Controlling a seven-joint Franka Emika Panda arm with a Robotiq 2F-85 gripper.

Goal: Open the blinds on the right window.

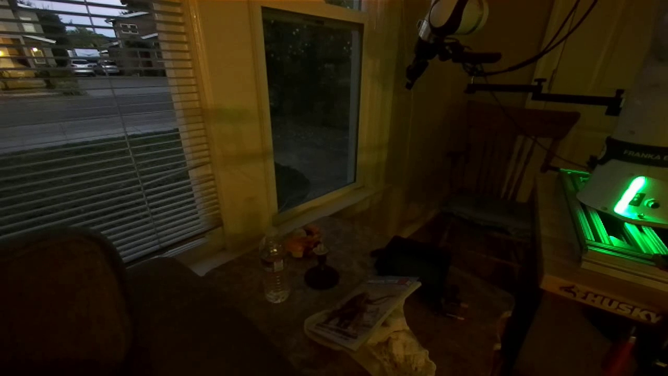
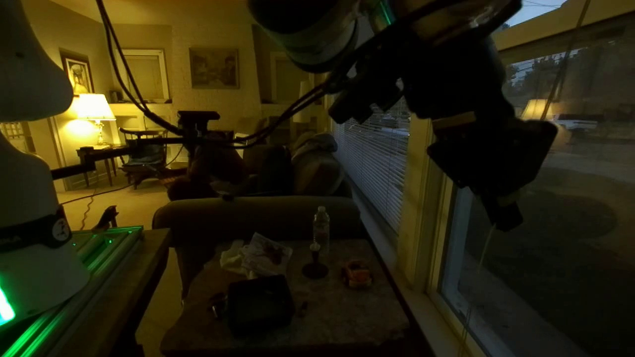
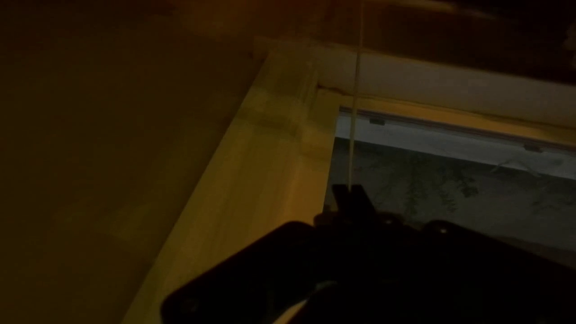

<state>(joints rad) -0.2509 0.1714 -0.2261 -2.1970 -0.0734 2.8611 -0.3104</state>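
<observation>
Our pincer [image 3: 349, 191] grips the cord [image 3: 355, 90] | cord runs downward in front of the right window [image 1: 314, 112] | blinds unseen, we guess above

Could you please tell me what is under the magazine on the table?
A crumpled pale cloth or bag sticks out beneath the magazine; whatever else the magazine covers is hidden in both exterior views.

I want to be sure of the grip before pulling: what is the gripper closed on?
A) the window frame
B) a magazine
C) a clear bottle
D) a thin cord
D: the wrist view shows the thin cord running into the shut gripper, and an exterior view shows it hanging below the fingertips.
</observation>
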